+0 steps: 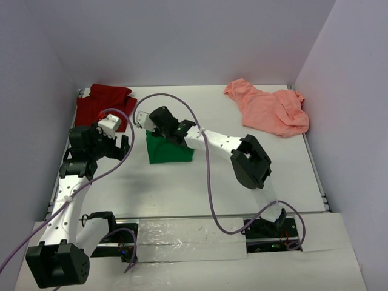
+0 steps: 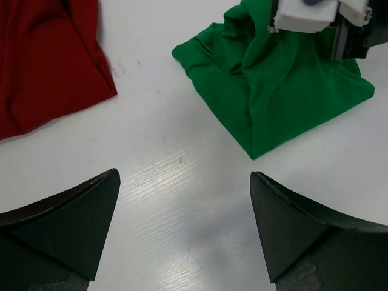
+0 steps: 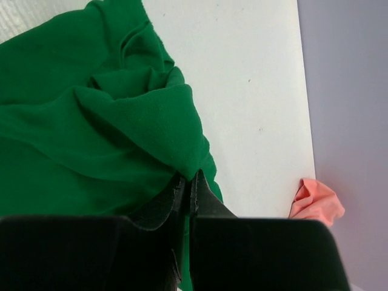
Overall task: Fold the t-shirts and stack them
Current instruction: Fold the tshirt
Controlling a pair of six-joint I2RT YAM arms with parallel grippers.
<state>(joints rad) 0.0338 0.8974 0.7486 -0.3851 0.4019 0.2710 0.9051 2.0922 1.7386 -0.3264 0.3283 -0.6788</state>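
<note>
Left fingers (image 2: 66,224): spread wide with nothing between them. The left gripper (image 2: 184,176) hovers over bare table (image 2: 170,139), I'd guess to leave the folding to the other arm while being near enough to help.
Dark red t-shirt (image 2: 42,60): ahead of those fingers and off to their left. It lies loose and rumpled on the table with nothing touching it, and it looks not yet folded.
Green t-shirt (image 2: 285,91): ahead of the left fingers to their right, and directly under the right ones. It is bundled into a rough compact block with one part drawn up into a peak.
Right fingers (image 3: 163,209): pressed together on a pinch of green cloth at that peak. The right gripper (image 3: 188,179) holds the fold up, probably to lay it over or to tidy the bundle.
Salmon pink t-shirt (image 1: 267,109): well apart from both pairs of fingers, heaped near the far right corner. The right wrist camera catches only a small corner of it, to the right of its fingers.
Hard to make out: I can't tell how many layers sit in the pinch. From above, the right arm covers part of the green shirt's far edge. The left wrist camera cuts off the red shirt at its frame edge. Whether the green bundle is neat underneath cannot be told.
</note>
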